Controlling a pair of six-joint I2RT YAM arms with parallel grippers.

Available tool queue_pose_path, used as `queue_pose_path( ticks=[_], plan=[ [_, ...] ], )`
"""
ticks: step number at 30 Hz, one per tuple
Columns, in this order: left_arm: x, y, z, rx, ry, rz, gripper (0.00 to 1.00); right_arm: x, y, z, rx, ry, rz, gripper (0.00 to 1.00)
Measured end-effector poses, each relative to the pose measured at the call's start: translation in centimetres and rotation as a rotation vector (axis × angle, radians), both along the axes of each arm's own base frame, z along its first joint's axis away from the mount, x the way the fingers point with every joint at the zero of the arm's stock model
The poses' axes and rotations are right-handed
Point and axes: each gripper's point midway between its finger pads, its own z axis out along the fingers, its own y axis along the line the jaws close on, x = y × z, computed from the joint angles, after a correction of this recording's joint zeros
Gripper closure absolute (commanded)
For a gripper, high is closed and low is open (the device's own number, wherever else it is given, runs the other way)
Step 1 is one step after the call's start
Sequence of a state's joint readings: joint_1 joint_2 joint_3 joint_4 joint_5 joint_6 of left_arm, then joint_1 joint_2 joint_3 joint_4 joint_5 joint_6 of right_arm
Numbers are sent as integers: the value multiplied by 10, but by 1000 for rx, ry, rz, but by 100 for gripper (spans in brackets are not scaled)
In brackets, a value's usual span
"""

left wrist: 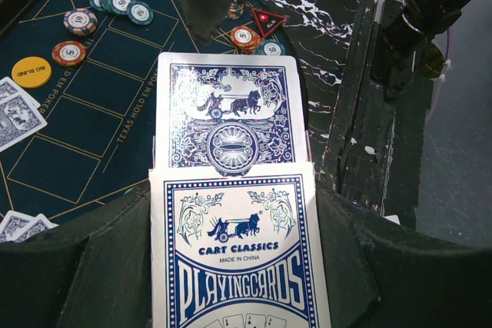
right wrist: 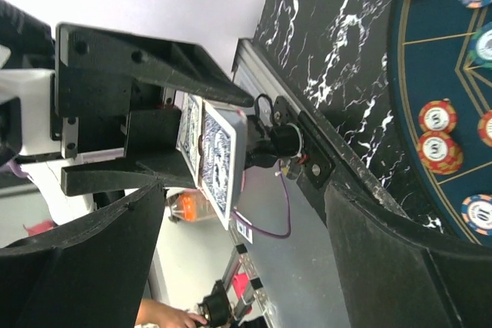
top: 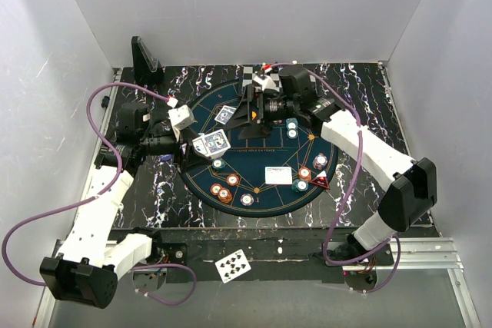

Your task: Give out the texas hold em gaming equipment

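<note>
My left gripper (left wrist: 234, 286) is shut on a white-and-blue playing-card box (left wrist: 238, 251), with a blue-backed card (left wrist: 227, 113) sticking out of its top. In the top view this gripper (top: 206, 145) holds the box (top: 211, 143) above the left side of the round mat (top: 269, 147). My right gripper (top: 246, 111) is open and empty, just right of the box, jaws wide apart (right wrist: 242, 259); it sees the box (right wrist: 219, 163) edge-on. Orange chips (left wrist: 244, 36), a yellow disc (left wrist: 31, 71) and a red triangle (left wrist: 268, 21) lie on the mat.
Loose cards (top: 225, 114) and a white card (top: 278, 175) lie on the mat among several chips (top: 224, 192). One face-up card (top: 233, 266) lies on the near ledge. A chessboard (top: 257, 74) sits at the back, a black stand (top: 144, 59) at back left.
</note>
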State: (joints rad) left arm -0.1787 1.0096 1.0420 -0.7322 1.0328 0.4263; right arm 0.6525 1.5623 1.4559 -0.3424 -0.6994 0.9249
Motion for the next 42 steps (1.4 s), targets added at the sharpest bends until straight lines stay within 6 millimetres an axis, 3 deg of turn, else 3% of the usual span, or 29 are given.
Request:
queue_pose_path(
  ticks=[4, 9, 15, 20, 28, 36, 42],
  plan=[
    [0, 0, 0, 0, 1, -1, 100, -18, 17, -1, 2, -3, 74, 9],
    [0, 0, 0, 0, 2, -1, 100, -26, 32, -11, -13, 6, 116, 8],
    [1, -1, 1, -2, 2, -3, 100, -27, 44, -18, -25, 16, 134, 34],
    [1, 0, 1, -2, 0, -3, 100, -28, 48, -23, -27, 57, 139, 46],
    [-1, 0, 3, -4, -9, -2, 100, -30, 47, -20, 6, 83, 151, 49],
    [-1, 0, 3, -6, -2, 1, 100, -30, 23, -20, 23, 100, 107, 49],
    [0, -1, 5, -11, -7, 3, 100, -28, 18, -17, 31, 95, 97, 52]
  ],
)
